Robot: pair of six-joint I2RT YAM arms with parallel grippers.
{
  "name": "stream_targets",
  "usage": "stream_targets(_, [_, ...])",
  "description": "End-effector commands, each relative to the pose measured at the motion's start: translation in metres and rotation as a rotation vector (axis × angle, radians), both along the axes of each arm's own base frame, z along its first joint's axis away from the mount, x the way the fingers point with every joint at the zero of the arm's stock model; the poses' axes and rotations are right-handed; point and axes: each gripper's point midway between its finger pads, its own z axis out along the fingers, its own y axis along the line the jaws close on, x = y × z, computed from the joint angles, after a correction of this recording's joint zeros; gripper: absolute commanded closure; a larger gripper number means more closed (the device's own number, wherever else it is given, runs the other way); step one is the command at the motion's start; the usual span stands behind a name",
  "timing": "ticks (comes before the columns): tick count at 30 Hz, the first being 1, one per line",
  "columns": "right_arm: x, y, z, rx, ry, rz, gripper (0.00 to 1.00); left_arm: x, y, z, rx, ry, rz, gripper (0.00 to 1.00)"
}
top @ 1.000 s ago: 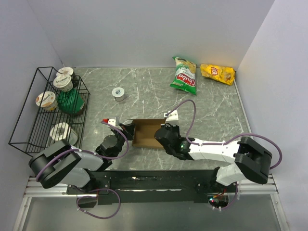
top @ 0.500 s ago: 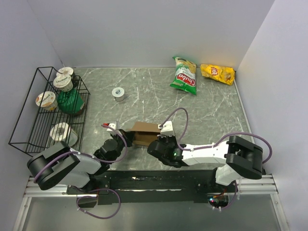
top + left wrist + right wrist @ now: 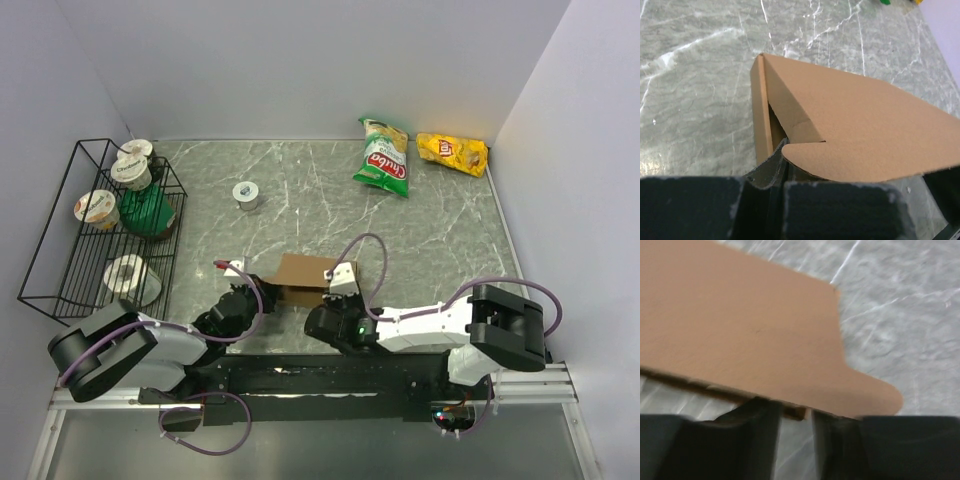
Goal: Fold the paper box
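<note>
1. Top external view: the paper box [image 3: 303, 272] is lying on the table [image 3: 420, 230] close to the near edge, between the two arms. Its long axis is running from 9 o'clock to 3 o'clock.
2. The left gripper [image 3: 245, 298] is sitting at the box's 8 o'clock corner. The right gripper [image 3: 338, 290] is sitting at its 4 o'clock corner. Both are reaching the box, so neither arm is nearer.
3. Left wrist view: the left gripper [image 3: 772, 192] is pinching fully closed on the box's side wall [image 3: 761, 125], with the paper box [image 3: 850, 130] extending away toward 1 o'clock.
4. Right wrist view: the right gripper [image 3: 796, 425] is standing with its jaws narrowly parted. The flap [image 3: 750, 335] is lying across the jaws toward 12 o'clock and is not being clamped.
5. Judgement: the coming fold is turning on this flap. It is hanging above the right jaws, and its free edge is running parallel to the long axis. The left grip is probably serving as the anchor.
</note>
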Motion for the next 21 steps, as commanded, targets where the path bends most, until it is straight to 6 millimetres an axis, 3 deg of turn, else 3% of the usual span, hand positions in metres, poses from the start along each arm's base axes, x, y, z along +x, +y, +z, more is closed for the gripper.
stream_targets(1, [-0.022, 0.003, 0.000, -0.006, 0.028, 0.047, 0.52, -0.016, 0.005, -0.025, 0.074, 0.065, -0.042, 0.99])
stream_targets(2, [-0.026, 0.004, 0.004, -0.003, 0.011, 0.051, 0.43, -0.016, 0.006, -0.027, 0.083, 0.066, -0.040, 0.99])
stream_targets(8, [-0.045, -0.002, 0.004, -0.055, 0.003, 0.074, 0.18, -0.014, 0.009, -0.028, 0.115, 0.061, -0.031, 0.99])
stream_targets(15, [-0.077, 0.008, 0.019, -0.036, -0.042, 0.228, 0.09, -0.011, 0.010, -0.031, 0.138, 0.064, -0.023, 0.99])
stream_targets(21, [-0.107, 0.035, 0.060, 0.049, -0.096, 0.469, 0.07, -0.011, 0.011, -0.036, 0.154, 0.074, -0.019, 0.99])
